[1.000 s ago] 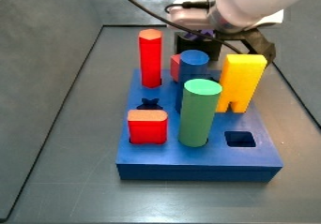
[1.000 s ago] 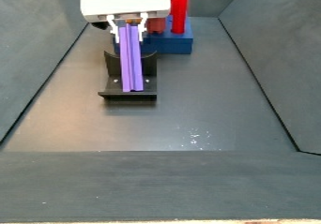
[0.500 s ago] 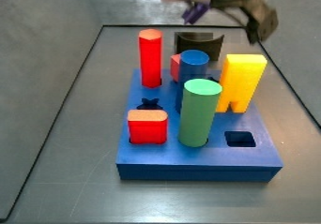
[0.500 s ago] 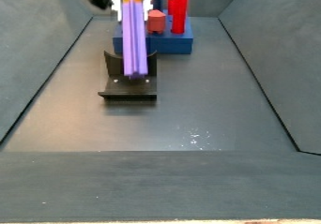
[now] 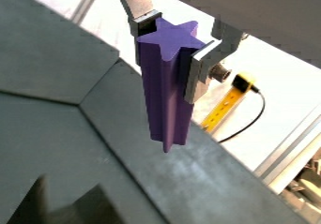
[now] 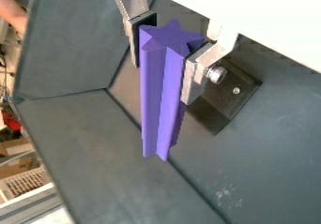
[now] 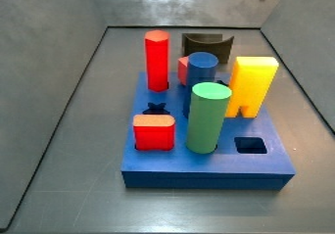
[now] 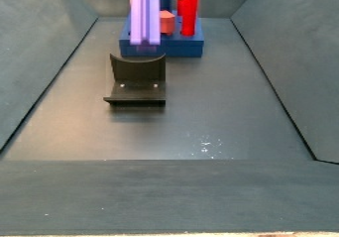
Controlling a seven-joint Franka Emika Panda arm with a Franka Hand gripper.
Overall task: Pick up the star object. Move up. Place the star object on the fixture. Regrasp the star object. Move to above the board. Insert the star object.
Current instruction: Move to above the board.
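Overhead, tool clamped on upright star, high above fixture, board at 12 o'clock beyond.

**Dark grey worktop, two things resting on it**

The worktop is a dark grey floor between sloping walls. The board, a flat blue block, rests on it. The fixture, a dark notched bracket on a base plate, stands on it just beside the board. The hand is raised off the worktop, closed around the purple star object.
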